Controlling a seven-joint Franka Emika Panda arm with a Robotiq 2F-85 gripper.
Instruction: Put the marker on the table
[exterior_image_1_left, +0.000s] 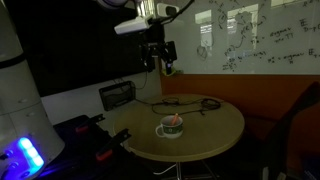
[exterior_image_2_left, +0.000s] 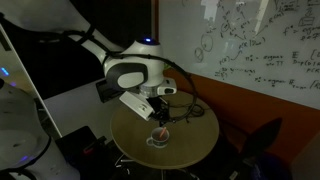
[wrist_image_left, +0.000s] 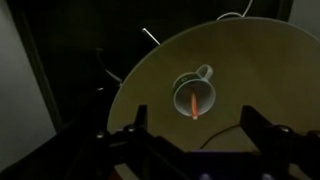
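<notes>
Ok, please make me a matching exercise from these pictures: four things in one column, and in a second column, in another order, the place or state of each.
Things
1. marker
2. white cup
3. black cable
4. gripper

Places or states
A. open and empty, up above the table
B. standing upright on the table
C. inside the white cup
D. lying in loops on the table

Right pairs: 1-C, 2-B, 3-D, 4-A
</notes>
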